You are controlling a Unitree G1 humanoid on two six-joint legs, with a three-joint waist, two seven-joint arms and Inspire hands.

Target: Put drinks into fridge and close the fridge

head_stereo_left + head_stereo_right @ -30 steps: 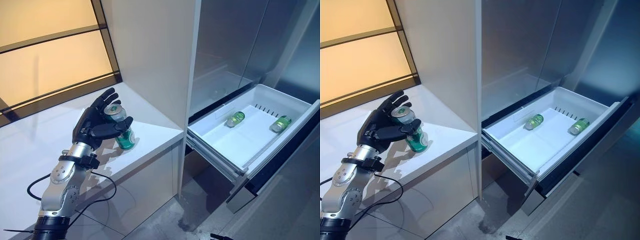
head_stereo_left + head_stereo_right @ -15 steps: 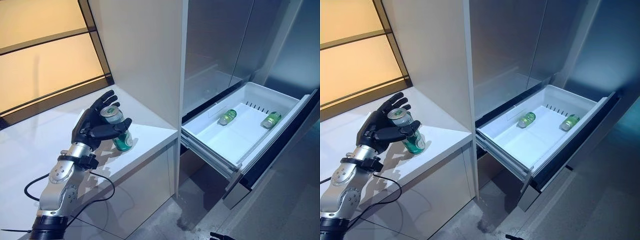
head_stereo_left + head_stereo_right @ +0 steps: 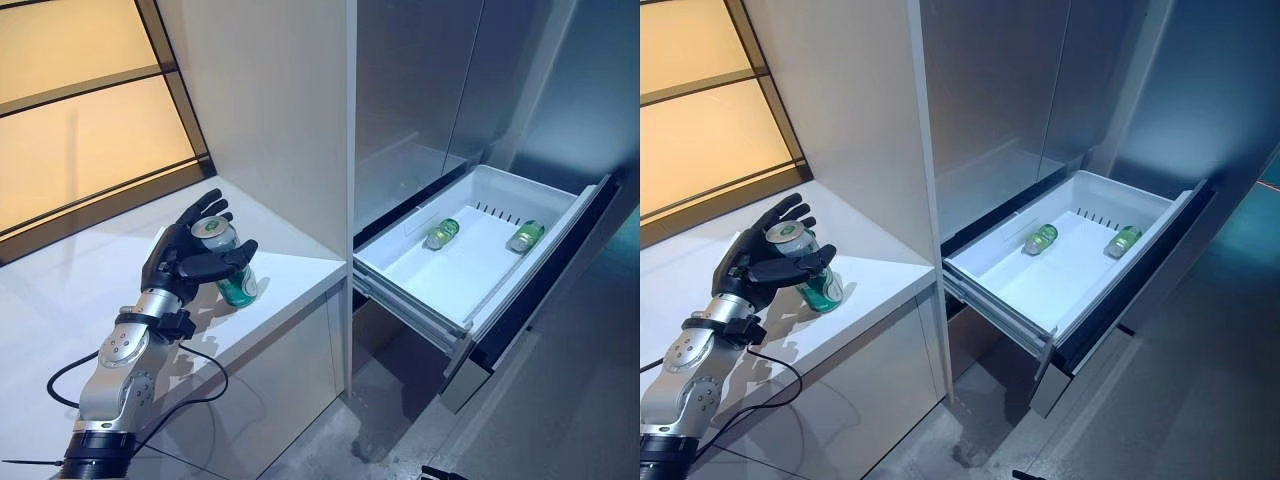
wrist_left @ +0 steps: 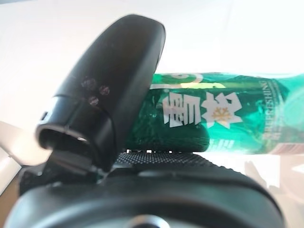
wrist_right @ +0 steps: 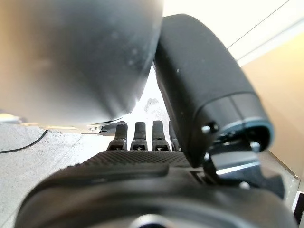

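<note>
My left hand (image 3: 180, 262) is over the white counter (image 3: 290, 262), with thumb and fingers open round a green can (image 3: 232, 278) that is tilted at the counter's surface. The left wrist view shows the thumb (image 4: 109, 85) in front of the can (image 4: 228, 114). The fridge's white drawer (image 3: 420, 285) stands pulled out to the right of the counter. Two green cans lie on their sides in it, one towards the middle (image 3: 441, 233) and one at the far right (image 3: 525, 236). My right hand (image 5: 142, 190) hangs over the grey floor with its fingers (image 5: 140, 135) straight.
A tall white cabinet side (image 3: 280, 110) rises between the counter and the fridge. The steel upper fridge doors (image 3: 420, 90) are shut above the drawer. An amber glass wall (image 3: 80, 120) runs behind the counter. Grey floor (image 3: 400, 420) lies below the drawer.
The camera has turned, so the whole scene sits further left in the picture. My left hand stays open round the can at the same spot on the counter.
</note>
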